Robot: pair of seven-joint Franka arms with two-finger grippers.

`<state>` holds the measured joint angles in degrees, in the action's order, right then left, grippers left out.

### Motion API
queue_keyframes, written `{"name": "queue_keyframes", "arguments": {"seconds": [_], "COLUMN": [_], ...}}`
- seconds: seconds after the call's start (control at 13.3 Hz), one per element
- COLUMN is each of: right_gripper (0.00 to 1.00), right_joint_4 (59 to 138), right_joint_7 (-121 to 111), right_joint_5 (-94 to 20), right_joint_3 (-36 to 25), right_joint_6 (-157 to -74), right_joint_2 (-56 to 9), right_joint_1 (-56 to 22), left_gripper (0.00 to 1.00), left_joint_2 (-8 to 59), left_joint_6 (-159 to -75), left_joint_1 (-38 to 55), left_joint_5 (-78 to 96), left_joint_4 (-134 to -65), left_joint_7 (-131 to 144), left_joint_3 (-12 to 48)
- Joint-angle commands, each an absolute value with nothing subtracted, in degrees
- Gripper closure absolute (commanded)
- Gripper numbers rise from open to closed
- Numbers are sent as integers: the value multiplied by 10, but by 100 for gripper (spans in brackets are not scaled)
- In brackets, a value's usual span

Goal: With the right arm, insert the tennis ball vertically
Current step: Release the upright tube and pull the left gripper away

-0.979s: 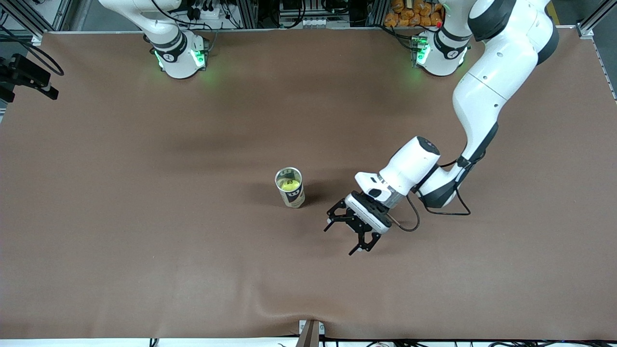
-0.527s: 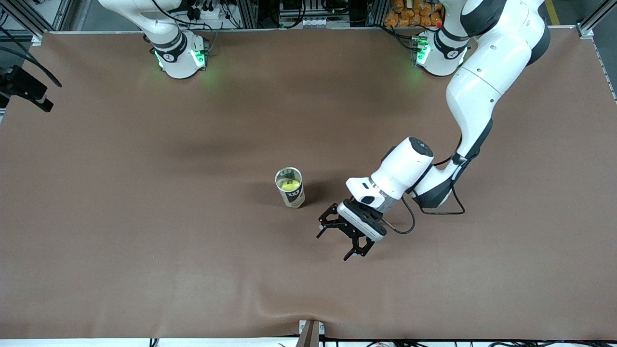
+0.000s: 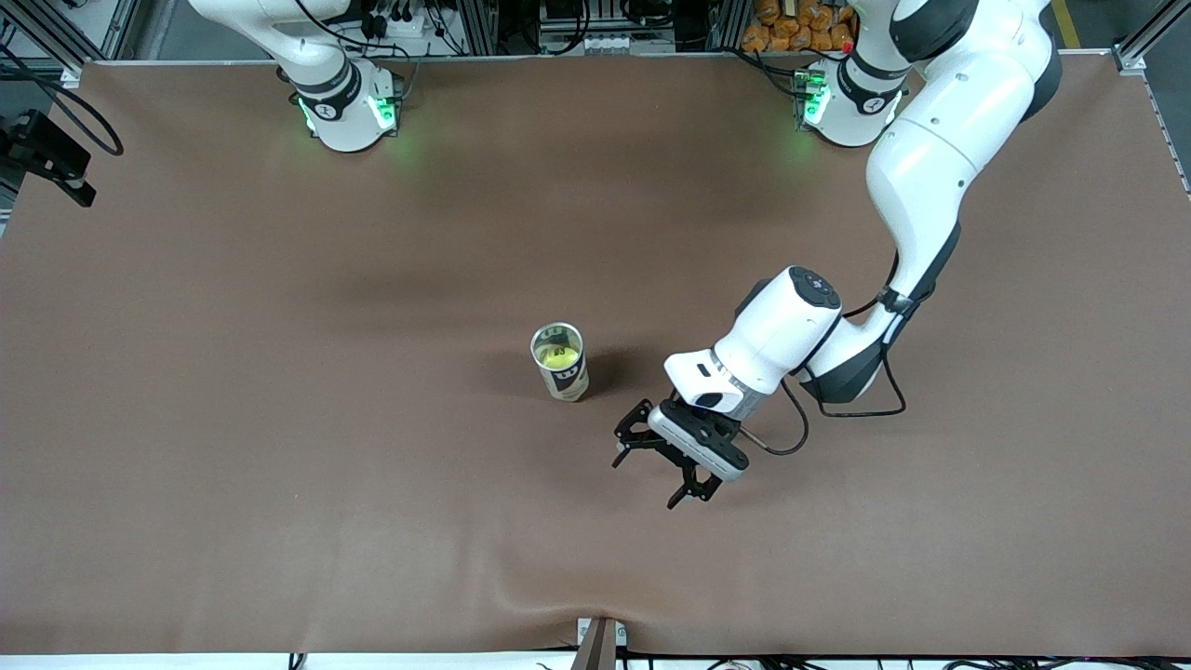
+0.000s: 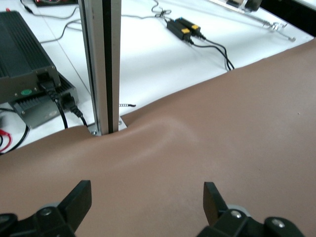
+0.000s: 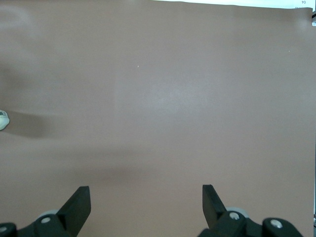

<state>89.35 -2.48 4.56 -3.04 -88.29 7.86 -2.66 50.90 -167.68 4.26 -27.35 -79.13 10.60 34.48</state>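
Tennis ball is already sitting down in the can, both grippers empty.

The tennis ball (image 3: 559,356) is inside an upright, open-topped ball can (image 3: 560,362) standing about mid-table on the brown table cover (image 3: 279,391). The left gripper (image 3: 656,470) hangs well above the cover, just toward the left arm's end from the can and apart from it, jaws spread wide with nothing between them; its wrist view shows both black fingertips (image 4: 79,200) over bare cover, facing the table edge and an aluminium post (image 4: 102,64). The right arm (image 3: 307,56) is mostly out of the front view, parked up near its base. Its right gripper (image 5: 146,205) is spread too, over bare cover, holding nothing.
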Motion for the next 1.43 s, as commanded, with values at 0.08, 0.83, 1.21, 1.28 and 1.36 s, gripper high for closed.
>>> {"name": "queue_keyframes", "arguments": {"seconds": [0.08,0.83,1.21,1.28,1.36], "right_gripper": [0,0,0,0,0], "right_joint_4": [910,913,914,914,914], "right_joint_7": [-5,48,48,48,48], "right_joint_5": [18,16,16,16,16], "right_joint_3": [-56,-57,-57,-57,-57], "right_joint_6": [-880,-886,-894,-893,-893], "right_joint_2": [87,76,76,76,76], "right_joint_1": [-19,-22,-25,-25,-23], "left_gripper": [0,0,0,0,0], "left_joint_2": [426,206,125,120,118], "left_joint_6": [-1530,-1105,-952,-941,-918], "left_joint_1": [38,-39,-102,-117,-130], "left_joint_5": [-256,-78,-81,-77,-66], "left_joint_4": [-796,-799,-798,-798,-795], "left_joint_7": [117,114,106,105,105], "left_joint_3": [345,343,340,342,344]}}
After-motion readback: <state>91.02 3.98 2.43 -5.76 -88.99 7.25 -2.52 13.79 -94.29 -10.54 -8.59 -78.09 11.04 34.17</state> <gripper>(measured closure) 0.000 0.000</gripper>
